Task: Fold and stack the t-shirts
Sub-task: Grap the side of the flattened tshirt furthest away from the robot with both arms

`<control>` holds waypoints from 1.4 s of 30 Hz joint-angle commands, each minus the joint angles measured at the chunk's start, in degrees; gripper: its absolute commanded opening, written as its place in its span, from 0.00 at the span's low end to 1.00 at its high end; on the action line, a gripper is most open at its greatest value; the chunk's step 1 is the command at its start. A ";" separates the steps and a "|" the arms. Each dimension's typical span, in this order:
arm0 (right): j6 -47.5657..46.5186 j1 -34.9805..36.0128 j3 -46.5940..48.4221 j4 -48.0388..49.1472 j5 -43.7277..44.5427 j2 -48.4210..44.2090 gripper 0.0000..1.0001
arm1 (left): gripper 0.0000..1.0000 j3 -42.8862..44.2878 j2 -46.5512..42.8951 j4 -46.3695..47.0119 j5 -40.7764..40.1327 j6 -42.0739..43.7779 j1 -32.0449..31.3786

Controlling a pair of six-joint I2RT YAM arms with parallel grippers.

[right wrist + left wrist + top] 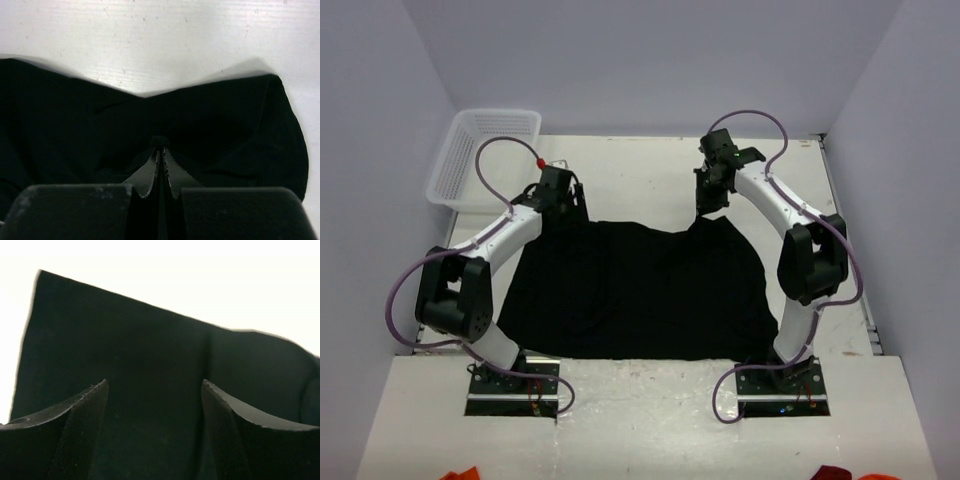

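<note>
One black t-shirt (640,290) lies spread across the middle of the table. My left gripper (563,205) hangs over its far left corner. In the left wrist view that gripper (155,385) is open, and the dark cloth (125,330) fills the space under and between its fingers. My right gripper (708,205) is at the far right corner, where the cloth rises in a small peak towards it. The right wrist view shows this gripper (161,146) shut, with a small pinch of the t-shirt (75,115) at its tips.
A white mesh basket (485,155) stands at the far left corner of the table. Bits of red cloth (460,474) show at the bottom edge of the top view. White walls close in the left, back and right sides.
</note>
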 commanded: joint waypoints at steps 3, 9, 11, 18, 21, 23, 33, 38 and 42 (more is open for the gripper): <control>0.82 0.71 -5.07 2.77 0.86 -7.79 0.00 | 0.76 6.22 3.87 -2.86 -1.65 0.23 4.27; 1.26 1.33 -8.95 4.53 -0.02 -13.33 0.00 | 0.72 12.46 10.89 -6.01 -4.98 1.11 7.18; 1.26 1.59 -9.83 4.89 -0.20 -14.47 0.00 | 0.71 15.10 13.88 -7.60 -7.88 1.64 7.62; 0.56 1.59 -10.62 5.41 -0.28 -16.23 0.00 | 0.70 19.05 19.60 -11.56 -18.34 1.29 8.68; 0.30 1.50 -10.79 5.59 -0.72 -16.41 0.00 | 0.69 19.58 20.92 -11.82 -20.28 1.11 9.12; -0.05 1.59 -10.80 5.59 -0.90 -16.41 0.00 | 0.69 19.85 21.36 -11.91 -20.89 0.94 10.00; -0.49 1.59 -10.53 5.59 -1.69 -16.67 0.00 | 0.66 25.64 27.15 -11.21 -17.47 2.78 12.54; -0.50 1.50 -10.97 5.42 -1.25 -16.58 0.00 | 0.58 26.09 28.30 -9.89 -12.90 3.31 13.34; -0.50 1.59 -10.45 4.98 -1.17 -17.02 0.00 | 0.56 24.95 29.01 -9.89 -12.02 3.14 13.34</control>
